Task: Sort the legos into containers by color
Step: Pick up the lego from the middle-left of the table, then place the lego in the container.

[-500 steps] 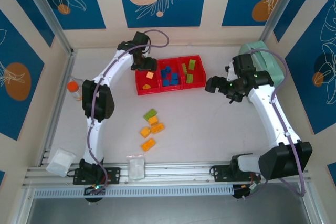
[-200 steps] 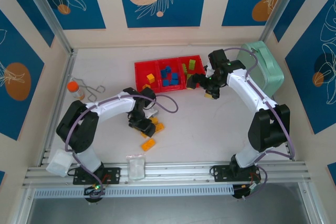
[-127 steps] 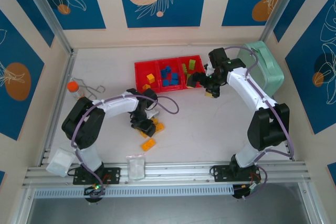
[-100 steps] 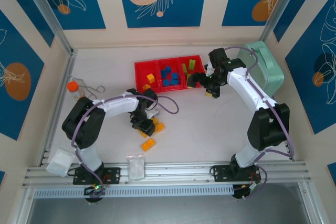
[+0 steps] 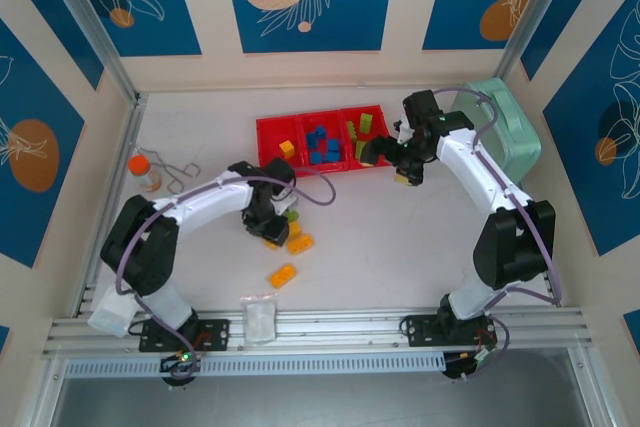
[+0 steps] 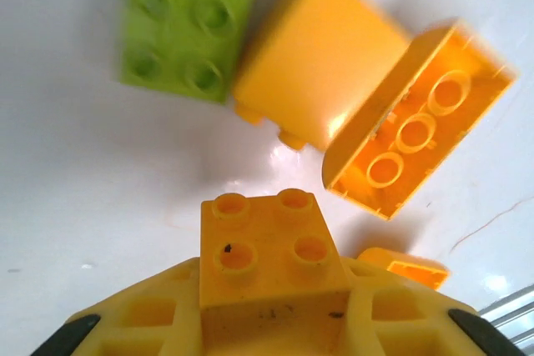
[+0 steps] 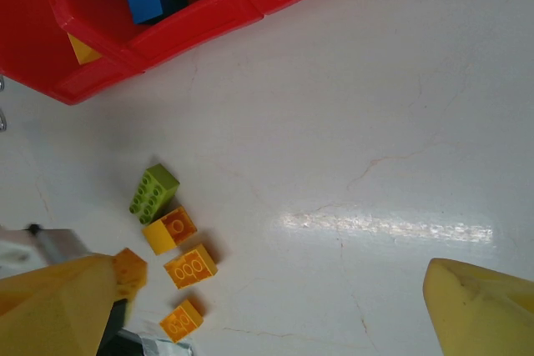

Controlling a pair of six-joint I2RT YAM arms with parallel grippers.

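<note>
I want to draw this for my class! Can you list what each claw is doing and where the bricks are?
Left claw: shut on an orange brick
Right claw: open, nothing between its fingers
Red tray: blue bricks in the middle bin
Loose on the table: one green brick, three orange bricks

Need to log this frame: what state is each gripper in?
The left gripper is closed on an orange-yellow lego.
The right gripper is open, holding nothing.
</note>
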